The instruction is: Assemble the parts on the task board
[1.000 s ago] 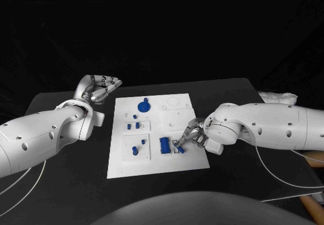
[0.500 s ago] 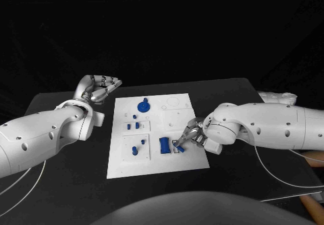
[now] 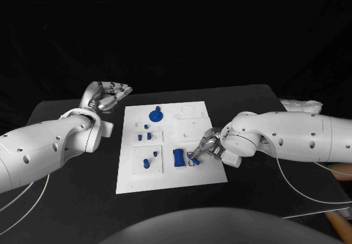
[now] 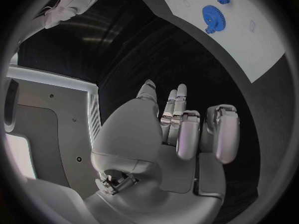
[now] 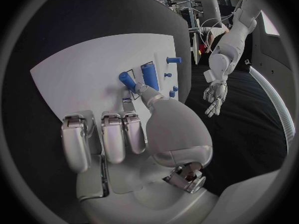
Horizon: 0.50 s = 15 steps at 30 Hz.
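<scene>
The white task board [image 3: 169, 175] lies in the middle of the black table. My right hand [image 3: 209, 148] reaches over the board's right side and pinches a small blue peg [image 3: 195, 161] [image 5: 126, 78] between thumb and finger, its lower end on the board. A larger blue cylinder [image 3: 178, 157] [image 5: 149, 73] lies just left of the peg. A blue gear [image 3: 155, 115] [image 4: 214, 16] sits near the far edge. My left hand [image 3: 110, 94] [image 4: 181, 129] hovers off the board's far left corner with loosely bent fingers, holding nothing.
More small blue parts [image 3: 145, 136] stand in the board's left-middle block, and another blue peg [image 3: 147, 162] sits in the near-left block. A white object [image 3: 302, 106] lies at the table's far right edge. Thin cables trail over the table beside both arms.
</scene>
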Available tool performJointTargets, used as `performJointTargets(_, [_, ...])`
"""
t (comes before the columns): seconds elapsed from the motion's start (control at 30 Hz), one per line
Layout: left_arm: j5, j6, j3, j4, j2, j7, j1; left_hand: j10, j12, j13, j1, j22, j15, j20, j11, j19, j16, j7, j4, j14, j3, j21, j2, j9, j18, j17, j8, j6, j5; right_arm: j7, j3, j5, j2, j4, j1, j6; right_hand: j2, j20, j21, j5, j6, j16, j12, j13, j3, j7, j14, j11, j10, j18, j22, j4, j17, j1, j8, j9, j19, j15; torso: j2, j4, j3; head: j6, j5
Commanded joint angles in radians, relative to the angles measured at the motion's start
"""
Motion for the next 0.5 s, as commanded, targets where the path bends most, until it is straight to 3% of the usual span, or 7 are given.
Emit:
performJointTargets(0.03, [-0.004,0.012,0.001,0.001,0.001,0.004,0.001,0.004,0.003,0.001,0.003,0.245,0.003,0.004,-0.005,0.062,-0.001,-0.003,0.001,0.084,-0.007,-0.006,0.009,0.002,-0.008,0.214,0.005,0.007,0.007,-0.004,0.000,-0.003,-0.001,0.002,-0.001,-0.001,0.001,-0.003,0.004,-0.012,0.008,0.004,0.003,0.263,-0.004,0.000,0.104,-0.011,0.105,-0.007,0.263,0.007,0.263,-0.004,0.001,0.000,0.106,-0.004,0.000,0.0003,0.0001,0.000,0.001])
performJointTargets(0.27, [-0.004,0.011,0.001,0.001,0.001,0.004,0.001,0.004,0.003,0.001,0.003,0.245,0.003,0.004,-0.005,0.062,-0.001,-0.003,0.001,0.084,-0.007,-0.006,0.009,0.002,-0.008,0.214,0.005,0.007,0.007,-0.001,0.000,-0.003,0.001,-0.002,-0.001,-0.007,0.000,-0.006,0.004,-0.050,0.013,0.004,0.003,0.263,-0.021,-0.001,0.104,-0.012,0.105,-0.007,0.263,0.030,0.263,-0.026,-0.005,-0.007,0.106,-0.006,0.000,0.0005,-0.0001,0.000,0.000])
performJointTargets(0.5, [-0.004,0.011,0.001,0.001,0.001,0.004,0.001,0.004,0.003,0.001,0.003,0.245,0.003,0.004,-0.005,0.062,-0.001,-0.003,0.001,0.084,-0.007,-0.006,0.009,0.002,-0.008,0.214,0.005,0.007,0.007,0.000,0.000,-0.003,0.002,-0.002,-0.001,-0.011,0.001,-0.007,0.004,-0.056,0.014,0.004,0.003,0.263,-0.024,-0.001,0.104,-0.013,0.105,-0.007,0.263,0.033,0.263,-0.029,-0.006,-0.008,0.106,-0.007,0.000,0.0001,0.0000,0.000,0.000])
